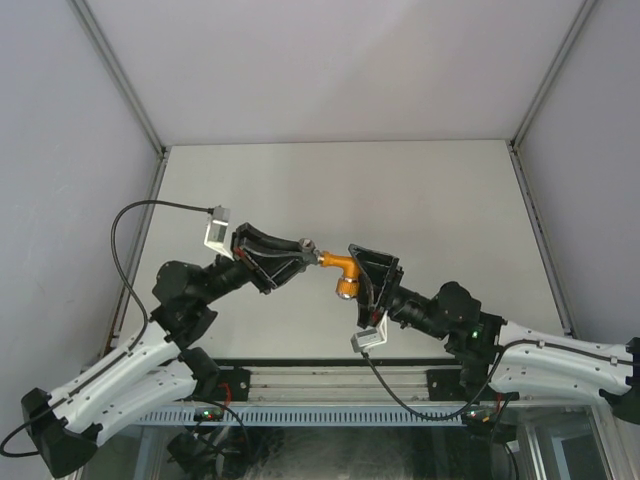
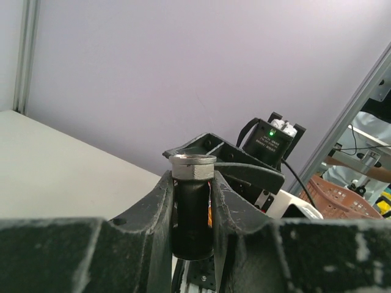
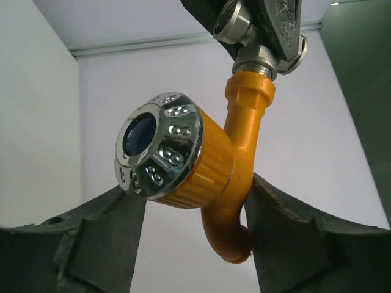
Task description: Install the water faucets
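The orange tap body [image 1: 346, 272] hangs above the table's middle between both grippers. In the right wrist view the tap [image 3: 244, 140] has a chrome-faced knob [image 3: 156, 146] and a curved spout. A grey metal fitting [image 3: 256, 55] sits on its neck. My right gripper [image 3: 195, 190] is closing on the tap, one finger by the knob and one by the spout bend; it also shows in the top view [image 1: 357, 276]. My left gripper [image 1: 303, 256] is shut on the grey fitting [image 2: 192, 166], whose dark barrel sits between its fingers [image 2: 160, 201].
The white table [image 1: 330, 190] is walled by pale panels with metal posts [image 1: 115, 70] at the corners. A black cable [image 1: 125, 250] loops over the left arm. An aluminium rail [image 1: 330, 385] runs along the near edge. A brown basket [image 2: 333, 196] lies beyond the table.
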### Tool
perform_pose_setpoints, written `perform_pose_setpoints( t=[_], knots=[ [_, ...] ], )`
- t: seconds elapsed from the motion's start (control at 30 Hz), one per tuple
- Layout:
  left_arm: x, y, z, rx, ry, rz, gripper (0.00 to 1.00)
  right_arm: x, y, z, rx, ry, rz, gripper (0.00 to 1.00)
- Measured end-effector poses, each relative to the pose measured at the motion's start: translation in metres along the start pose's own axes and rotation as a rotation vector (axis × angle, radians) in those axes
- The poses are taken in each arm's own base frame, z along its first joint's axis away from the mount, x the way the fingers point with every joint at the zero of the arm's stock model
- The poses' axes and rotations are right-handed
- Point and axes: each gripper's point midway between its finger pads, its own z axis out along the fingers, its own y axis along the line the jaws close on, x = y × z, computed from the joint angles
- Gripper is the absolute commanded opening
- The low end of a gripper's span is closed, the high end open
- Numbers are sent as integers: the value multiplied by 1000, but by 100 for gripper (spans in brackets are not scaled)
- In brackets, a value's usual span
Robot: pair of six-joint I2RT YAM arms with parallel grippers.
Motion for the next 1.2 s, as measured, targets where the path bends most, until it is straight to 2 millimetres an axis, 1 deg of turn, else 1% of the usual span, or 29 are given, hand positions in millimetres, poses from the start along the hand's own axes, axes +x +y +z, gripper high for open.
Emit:
perform_pose_setpoints(
  t=[0.07, 0.13, 0.2, 0.3, 0.33, 0.4, 0.47, 0.53, 0.7, 0.9, 1.03, 1.1, 1.2],
  knots=[
    [-4, -1, -2, -9, -15, -8, 0, -3, -3, 2, 32, -8, -25, 47],
    [-6, -1, -3, -19, -27, -20, 0, -4, -12, 3, 69, -14, -40, 38],
    [-10, -2, -3, -26, -44, -38, 0, -6, -22, 3, 108, -18, -53, 33],
    [-13, -3, -3, -26, -59, -45, 0, -6, -29, 4, 144, -18, -64, 22],
    [-15, -4, -3, -24, -65, -49, 0, -6, -29, 4, 144, -18, -68, 19],
    [-16, -5, -3, -19, -69, -52, 0, -7, -24, 5, 133, -23, -65, 9],
    [-14, -5, -2, -13, -62, -52, 0, -7, -23, 4, 130, -24, -34, 1],
    [-11, -6, -1, 0, -49, -48, 0, -8, -20, 2, 107, -31, 32, 0],
    [-8, -10, 3, 44, -33, -35, 0, -14, -24, -3, 53, -64, 167, 0],
    [-1, -9, 7, 79, 6, -2, 0, -14, -18, -10, -37, -54, 339, 0],
    [2, -11, 9, 106, 39, 44, 0, -11, -17, -16, -91, -63, 517, 0],
    [5, -8, 9, 102, 50, 58, 0, -11, -15, -19, -116, -85, 622, 0],
    [10, -2, 10, 87, 68, 66, 0, -8, -6, -23, -158, -100, 797, 0]
  ],
)
